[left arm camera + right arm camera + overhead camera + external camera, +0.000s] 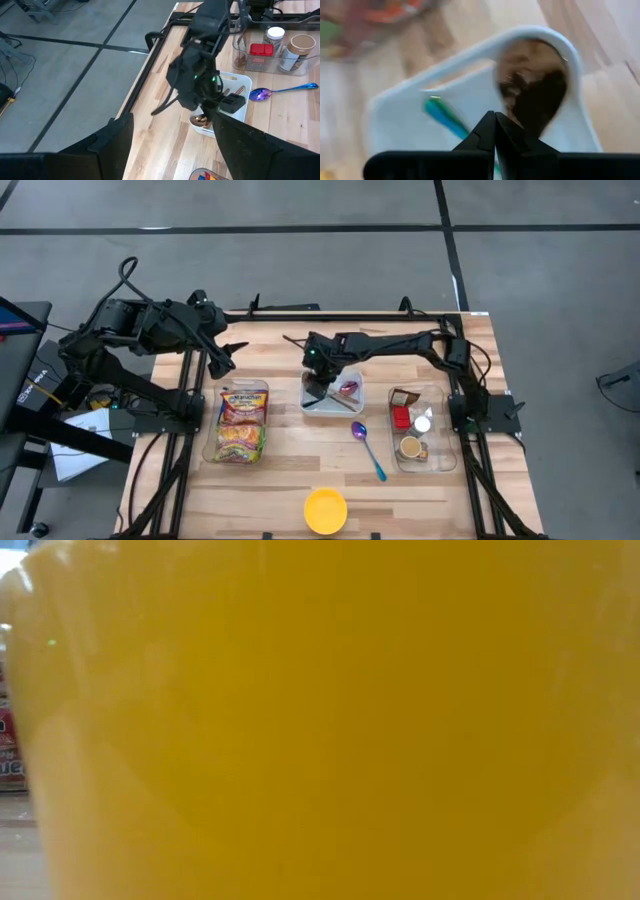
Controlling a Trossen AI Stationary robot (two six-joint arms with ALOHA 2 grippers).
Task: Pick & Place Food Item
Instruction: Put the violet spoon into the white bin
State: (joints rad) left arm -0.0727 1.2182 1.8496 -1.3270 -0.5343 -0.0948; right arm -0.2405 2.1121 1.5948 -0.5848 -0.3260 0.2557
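Over the small white tray [318, 404] mid-table, the right gripper [322, 383] hangs with its fingers pinched fully together and nothing between them. In its wrist view the bowl of a copper-coloured spoon [532, 82] sits in the tray's rounded end, just ahead of the fingertips, so the move is basically straight forward and down. A teal stick [445, 120] lies slantwise beside it.

The left gripper [236, 350] waits well off by the table's left edge, fingers parted and empty, so the right arm is way closer. The butcher-block table [285, 480] also holds a snack bag [242, 420], purple spoon [366, 446], jar bin [440, 430] and yellow bowl [325, 510], which blocks the low view. Grey floor all round.
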